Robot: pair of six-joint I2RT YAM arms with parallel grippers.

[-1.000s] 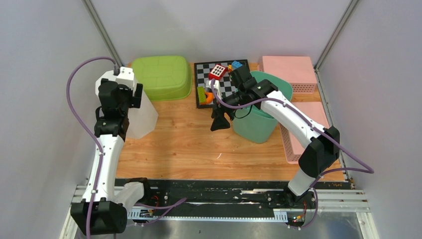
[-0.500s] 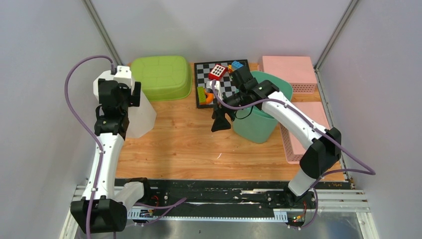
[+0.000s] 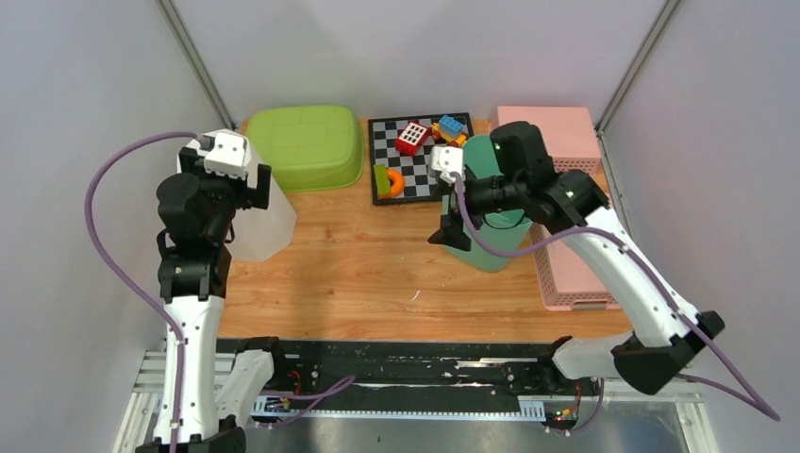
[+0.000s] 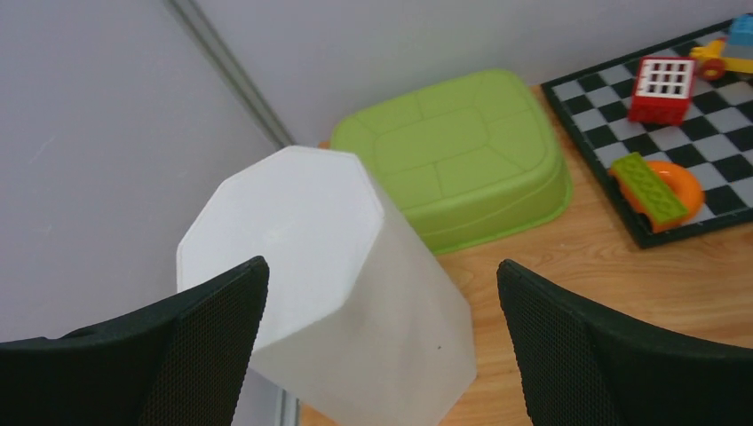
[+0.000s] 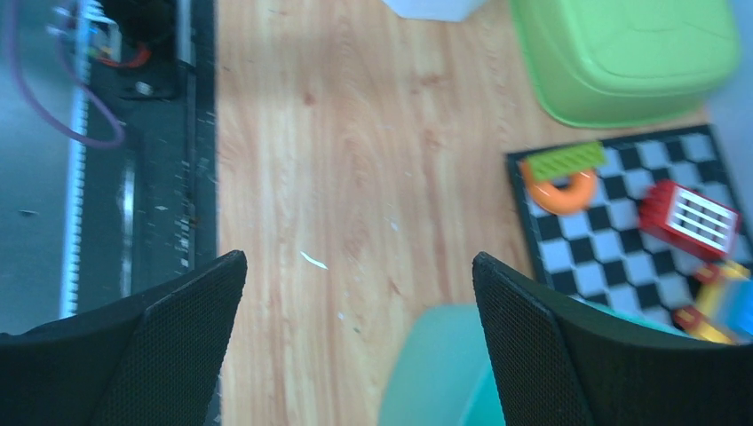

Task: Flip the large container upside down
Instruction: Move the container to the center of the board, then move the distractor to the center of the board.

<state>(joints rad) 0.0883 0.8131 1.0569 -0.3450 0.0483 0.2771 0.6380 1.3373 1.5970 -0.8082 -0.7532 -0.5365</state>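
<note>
Left gripper (image 4: 382,351) open over the white container (image 4: 302,231), right gripper (image 5: 355,346) open above the teal bin (image 5: 444,377). Descend off-centre and you'll topple one.

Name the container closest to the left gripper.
The white translucent container, upside down just ahead of the open left gripper; the green tub, teal bin and pink baskets sit farther right.

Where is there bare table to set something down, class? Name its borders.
Bare wood lies between the white container and teal bin, from the checkerboard to the near edge. Crowded: green basin and toys behind, pink baskets at right.
</note>
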